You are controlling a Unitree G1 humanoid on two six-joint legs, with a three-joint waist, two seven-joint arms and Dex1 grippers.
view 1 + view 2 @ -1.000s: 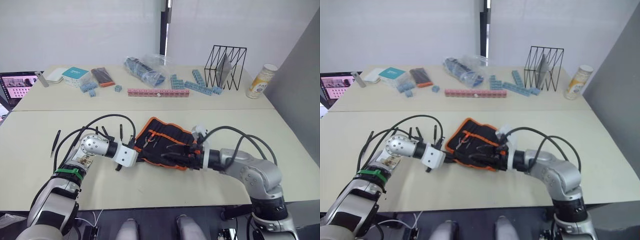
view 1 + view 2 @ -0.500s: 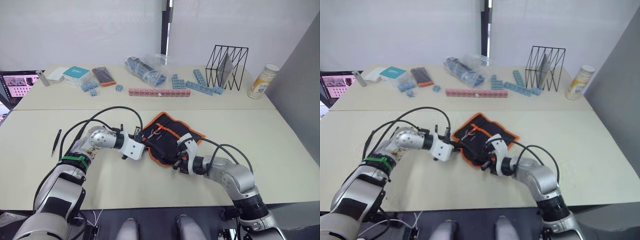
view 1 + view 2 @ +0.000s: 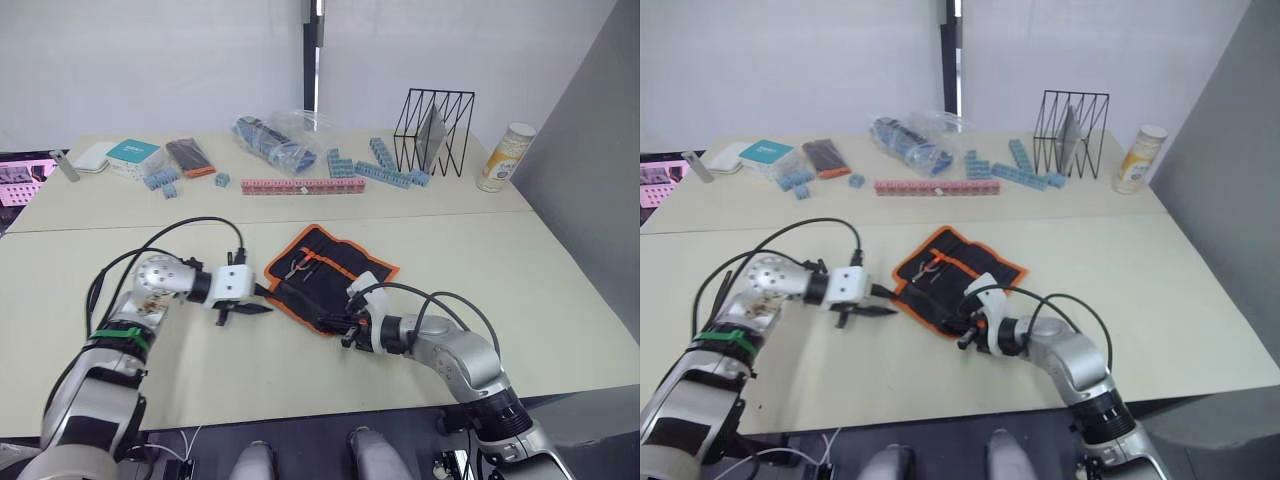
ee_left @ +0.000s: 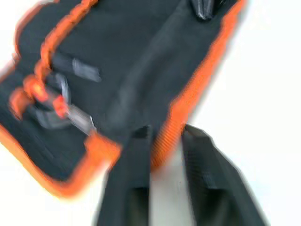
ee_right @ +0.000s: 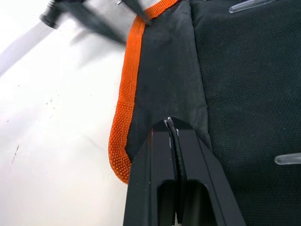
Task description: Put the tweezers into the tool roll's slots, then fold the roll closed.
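Note:
The tool roll (image 3: 330,272), black with orange binding, lies open and askew at the middle of the table. A small metal tool with orange parts (image 3: 300,265) sits in it. My right gripper (image 3: 338,326) is at the roll's near edge, shut on the black fabric (image 5: 171,123) beside the orange corner binding (image 5: 123,141). My left gripper (image 3: 262,301) is at the roll's left edge, open, with the orange binding (image 4: 167,136) between its fingers. Two slim pale tips (image 5: 249,5) lie on the roll's inner face; I cannot tell whether they are tweezers.
Along the far table stand a pink block strip (image 3: 300,186), blue blocks (image 3: 385,165), a plastic bag (image 3: 270,135), a black wire rack (image 3: 432,130), a yellow can (image 3: 500,158), a teal box (image 3: 130,152) and a dark orange-ended case (image 3: 190,157).
The camera has shifted. The roll has turned and slid toward my right over the second. My left gripper has drawn back to its left edge; my right gripper has come down and closed on the near edge.

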